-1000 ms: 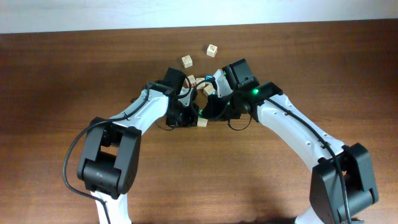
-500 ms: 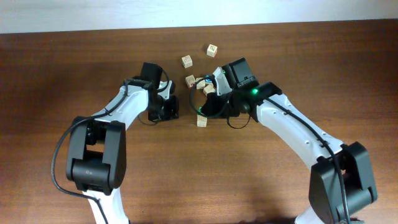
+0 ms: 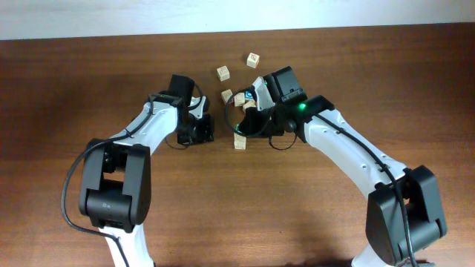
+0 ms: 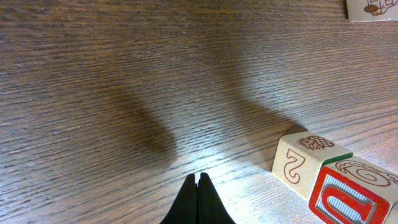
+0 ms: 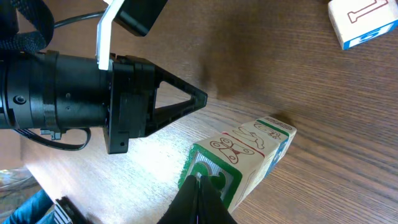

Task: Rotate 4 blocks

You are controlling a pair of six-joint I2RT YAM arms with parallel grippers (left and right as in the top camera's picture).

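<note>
blocks (image 3: 227, 96) partly hidden beneath the right gripper (image 5: 199, 190); it and left gripper (image 4: 199, 198) clenched.

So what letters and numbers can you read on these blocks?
"2": pale block, left wrist view.
"U": red-faced block beside it.
"1" or "I", can't tell which: blue-edged cube.
Unreadable, partly hidden: the letter on the green-faced block.
Overhead view: everything is too small to read.

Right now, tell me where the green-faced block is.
In the right wrist view, the green-faced block lies bottom centre on top of a stack, at the right hand's shut tips, with a second block beneath it.
</note>
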